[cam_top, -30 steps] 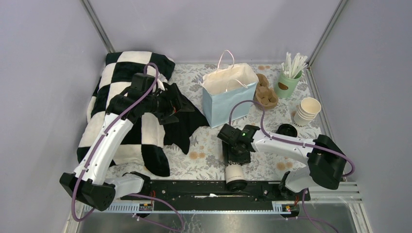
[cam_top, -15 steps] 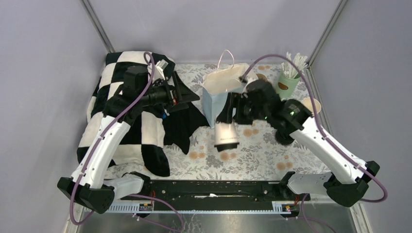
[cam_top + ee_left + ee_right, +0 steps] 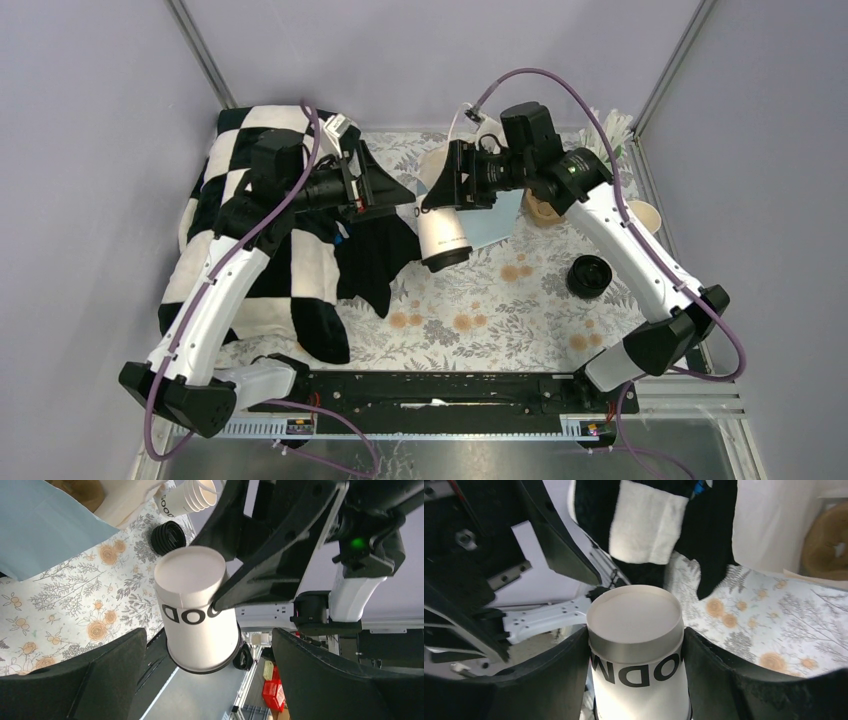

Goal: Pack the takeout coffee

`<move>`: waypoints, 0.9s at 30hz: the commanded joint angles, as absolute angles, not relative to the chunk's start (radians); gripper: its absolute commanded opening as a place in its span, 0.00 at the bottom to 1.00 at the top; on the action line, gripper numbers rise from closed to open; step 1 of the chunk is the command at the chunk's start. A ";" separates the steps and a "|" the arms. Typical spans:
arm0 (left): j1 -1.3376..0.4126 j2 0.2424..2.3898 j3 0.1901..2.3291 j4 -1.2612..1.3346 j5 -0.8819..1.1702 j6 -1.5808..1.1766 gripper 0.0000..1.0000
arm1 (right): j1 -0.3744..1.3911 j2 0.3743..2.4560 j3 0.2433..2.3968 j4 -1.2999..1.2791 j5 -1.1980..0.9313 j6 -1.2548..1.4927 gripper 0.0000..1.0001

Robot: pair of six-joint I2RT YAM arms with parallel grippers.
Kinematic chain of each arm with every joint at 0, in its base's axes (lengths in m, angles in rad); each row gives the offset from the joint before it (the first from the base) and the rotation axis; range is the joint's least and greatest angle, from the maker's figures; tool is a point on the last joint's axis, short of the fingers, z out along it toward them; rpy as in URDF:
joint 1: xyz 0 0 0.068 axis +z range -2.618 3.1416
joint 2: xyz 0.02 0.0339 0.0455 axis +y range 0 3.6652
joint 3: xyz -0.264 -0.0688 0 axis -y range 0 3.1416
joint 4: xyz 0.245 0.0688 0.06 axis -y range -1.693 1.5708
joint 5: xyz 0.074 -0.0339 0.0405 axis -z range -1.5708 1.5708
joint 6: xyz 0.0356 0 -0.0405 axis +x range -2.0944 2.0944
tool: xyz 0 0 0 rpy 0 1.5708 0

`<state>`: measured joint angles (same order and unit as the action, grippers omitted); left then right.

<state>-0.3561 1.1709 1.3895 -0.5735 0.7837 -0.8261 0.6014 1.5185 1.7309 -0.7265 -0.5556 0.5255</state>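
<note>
Takeout coffee (image 3: 443,240) hangs gripped in right pincer (image 3: 452,198) high above middle of counter, beside blue paper bag (image 3: 497,226); left pincer (image 3: 386,190) gapes open alongside

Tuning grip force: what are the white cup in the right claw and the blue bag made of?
Small white lettered cup: looks like matte paper, with a recessed base disc. Light blue bag: probably stiff paper, flat matte panels with cream inside; coating unclear.
</note>
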 commanded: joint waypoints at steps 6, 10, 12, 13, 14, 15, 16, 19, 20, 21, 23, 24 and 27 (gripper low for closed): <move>-0.466 1.185 1.357 -0.436 0.800 -0.857 0.99 | 0.553 1.532 1.742 -0.502 -0.744 0.745 0.59; -0.466 1.206 1.300 -0.266 0.835 -1.007 0.99 | 0.553 1.527 1.697 -0.444 -0.770 0.788 0.60; -0.468 1.221 1.302 -0.241 0.837 -1.032 0.99 | 0.554 1.521 1.677 -0.423 -0.775 0.800 0.61; -0.471 1.228 1.305 -0.240 0.835 -1.037 0.99 | 0.554 1.518 1.671 -0.421 -0.773 0.801 0.61; -0.472 1.233 1.306 -0.241 0.833 -1.040 0.99 | 0.554 1.516 1.667 -0.417 -0.774 0.801 0.61; -0.472 1.237 1.305 -0.246 0.830 -1.044 0.99 | 0.553 1.515 1.664 -0.415 -0.775 0.801 0.61; -0.472 1.240 1.305 -0.253 0.827 -1.046 0.99 | 0.554 1.514 1.661 -0.412 -0.776 0.803 0.61; -0.472 1.247 1.296 -0.261 0.820 -1.069 0.95 | 0.553 1.516 1.660 -0.414 -0.777 0.797 0.61; -0.472 1.251 1.293 -0.264 0.819 -1.075 0.93 | 0.554 1.519 1.666 -0.422 -0.775 0.789 0.61; -0.472 1.252 1.290 -0.260 0.820 -1.090 0.91 | 0.554 1.522 1.673 -0.432 -0.770 0.781 0.62; -0.472 1.254 1.290 -0.256 0.814 -1.112 0.87 | 0.553 1.529 1.692 -0.458 -0.759 0.767 0.64; -0.472 1.255 1.289 -0.261 0.808 -1.124 0.84 | 0.552 1.533 1.701 -0.471 -0.752 0.760 0.65; -0.472 1.258 1.281 -0.257 0.799 -1.164 0.77 | 0.546 1.541 1.729 -0.500 -0.729 0.752 0.68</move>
<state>-0.4679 1.2537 1.2819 -0.3325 0.8120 -1.0771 0.5468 1.5375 1.6676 -0.4843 -0.7319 0.7860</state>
